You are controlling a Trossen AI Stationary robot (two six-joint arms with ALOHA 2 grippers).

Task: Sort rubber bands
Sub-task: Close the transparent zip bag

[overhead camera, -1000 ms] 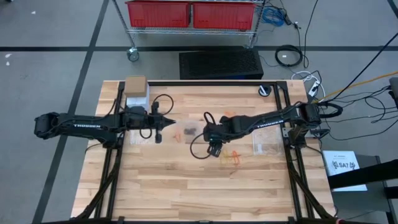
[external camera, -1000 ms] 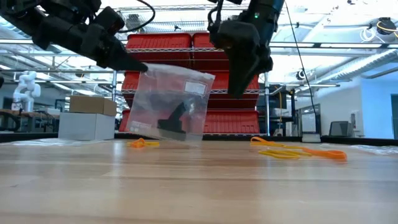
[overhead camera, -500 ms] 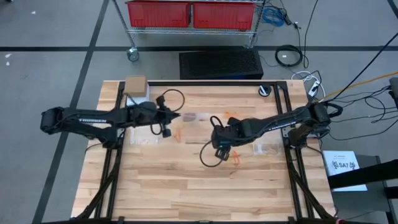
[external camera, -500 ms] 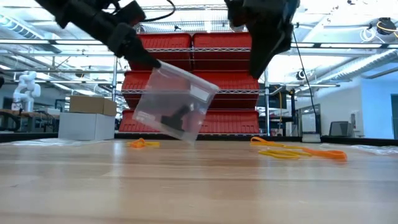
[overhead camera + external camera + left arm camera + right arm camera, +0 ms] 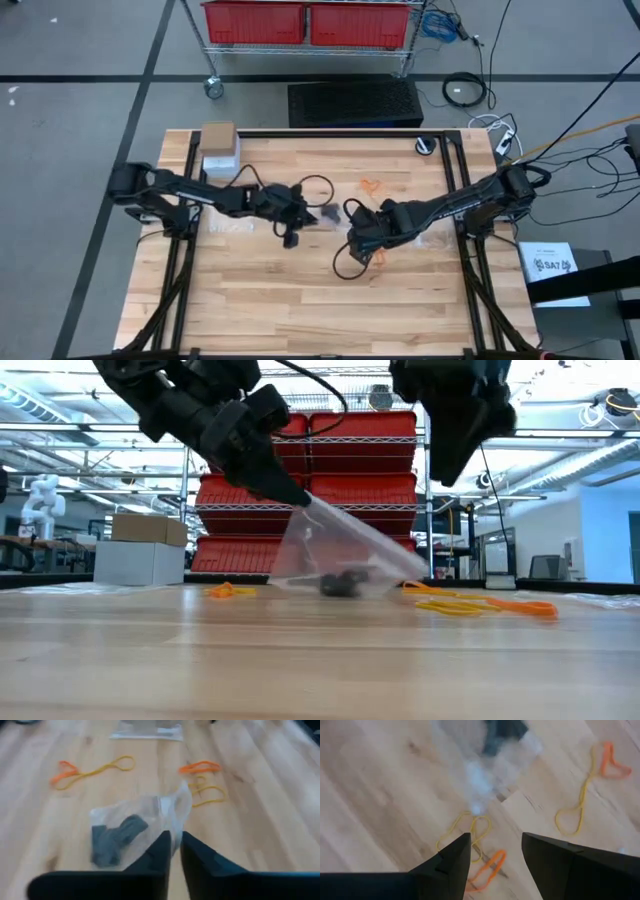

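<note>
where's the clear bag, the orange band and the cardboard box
clear bag (image 5: pixel 150 815), left wrist view, its clear upper side
orange band (image 5: pixel 200 767), left wrist view, middle of the loop
cardboard box (image 5: pixel 218 135), high view, its top

From where I stand, there is lettering on a white sheet (image 5: pixel 553 268) lying on the floor off the table's right side, about four o'clock from its middle. It seems to read "SA7", though I can't be sure of that.
</note>
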